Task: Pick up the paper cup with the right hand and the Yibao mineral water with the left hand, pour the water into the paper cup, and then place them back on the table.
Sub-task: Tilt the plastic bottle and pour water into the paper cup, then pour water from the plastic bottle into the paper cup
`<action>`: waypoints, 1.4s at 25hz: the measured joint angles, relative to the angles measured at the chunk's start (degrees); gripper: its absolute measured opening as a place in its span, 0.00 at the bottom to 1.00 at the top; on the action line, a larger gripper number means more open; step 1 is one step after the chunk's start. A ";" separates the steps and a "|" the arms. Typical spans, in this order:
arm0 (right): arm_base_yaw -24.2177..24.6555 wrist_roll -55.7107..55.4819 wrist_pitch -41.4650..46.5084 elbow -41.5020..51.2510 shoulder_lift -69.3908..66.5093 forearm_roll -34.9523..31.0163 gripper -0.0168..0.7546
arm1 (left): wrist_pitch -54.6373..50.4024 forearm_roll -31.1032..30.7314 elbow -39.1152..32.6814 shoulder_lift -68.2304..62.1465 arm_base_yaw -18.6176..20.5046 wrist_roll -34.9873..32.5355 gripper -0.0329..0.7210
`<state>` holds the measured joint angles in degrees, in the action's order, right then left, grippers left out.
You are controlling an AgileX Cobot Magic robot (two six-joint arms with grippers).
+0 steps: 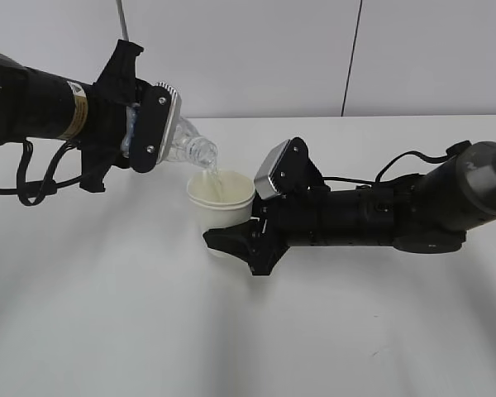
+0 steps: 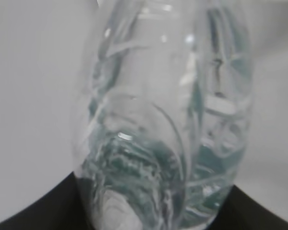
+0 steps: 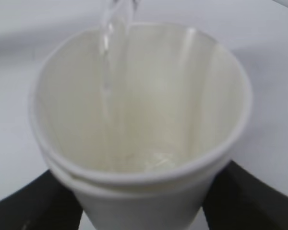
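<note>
light: bright, even | shadows: soft, under arms on table [image 1: 107,314] | wrist views: close-up blur | glare: mild

The left hand [image 1: 140,132] tilts the Yibao mineral water [image 1: 186,142] over the paper cup [image 1: 221,198]; the right hand [image 1: 231,240] grips it.

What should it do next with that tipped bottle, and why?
Probably hold the tilt a little longer: the bottle in the left pincer is streaming into the cup held by the right pincer, and only a little water shows at its bottom.
</note>
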<state>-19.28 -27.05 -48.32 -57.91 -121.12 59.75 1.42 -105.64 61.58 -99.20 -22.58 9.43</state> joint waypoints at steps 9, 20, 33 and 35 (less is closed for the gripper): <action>0.00 -0.09 0.00 0.00 0.00 0.00 0.70 | -0.80 0.00 0.00 0.00 0.00 -0.17 0.55; 0.00 -0.09 0.00 0.00 0.00 0.00 0.70 | -0.80 0.00 0.00 0.00 0.00 -0.40 0.55; 0.00 -0.23 0.00 0.00 0.00 0.43 0.70 | -1.42 0.00 0.00 0.00 0.00 -1.63 0.55; 0.00 -0.23 0.00 0.00 0.00 0.43 0.70 | -1.87 0.00 0.00 0.00 0.00 -1.89 0.55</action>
<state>-19.28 -27.28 -48.32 -57.91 -121.12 60.18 -0.45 -105.64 61.58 -99.20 -22.58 7.54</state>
